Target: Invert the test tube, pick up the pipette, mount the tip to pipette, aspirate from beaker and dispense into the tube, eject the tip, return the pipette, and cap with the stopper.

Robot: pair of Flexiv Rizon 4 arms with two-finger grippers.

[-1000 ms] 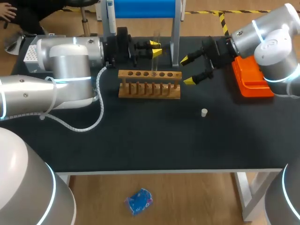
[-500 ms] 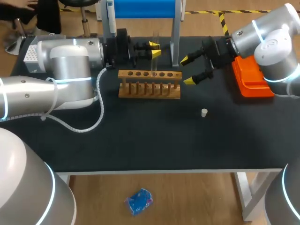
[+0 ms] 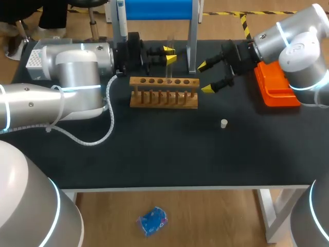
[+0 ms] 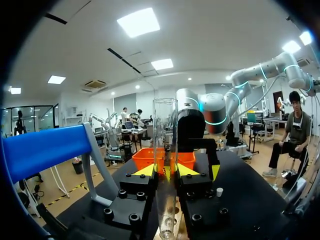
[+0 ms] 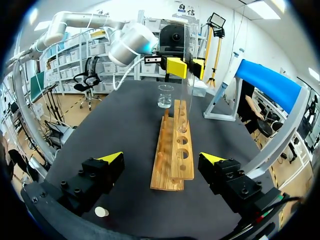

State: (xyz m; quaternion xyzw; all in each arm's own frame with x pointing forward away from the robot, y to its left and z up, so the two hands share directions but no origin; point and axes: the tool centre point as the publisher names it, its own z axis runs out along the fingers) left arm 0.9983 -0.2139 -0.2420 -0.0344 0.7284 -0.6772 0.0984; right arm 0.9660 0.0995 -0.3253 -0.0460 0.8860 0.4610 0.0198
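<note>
My left gripper (image 3: 170,54) is shut on a clear glass test tube (image 3: 169,45), held upright over the middle holes of the wooden rack (image 3: 163,98). In the left wrist view the tube (image 4: 165,130) stands between the yellow fingertips of that gripper (image 4: 165,171). My right gripper (image 3: 207,76) stands open just right of the rack, holding nothing. From the right wrist, its open fingers (image 5: 162,158) frame the rack (image 5: 175,150), with the held tube (image 5: 186,100) and the left gripper (image 5: 182,66) beyond. A glass beaker (image 5: 165,96) sits to the left of the rack. A small white stopper (image 3: 223,123) lies on the black table.
An orange tray (image 3: 275,87) lies at the right edge under my right arm. A blue-topped pipette stand (image 3: 191,31) rises at the back behind the rack. A white tip box (image 3: 33,59) sits at the far left. The stopper (image 5: 101,212) lies near my right gripper.
</note>
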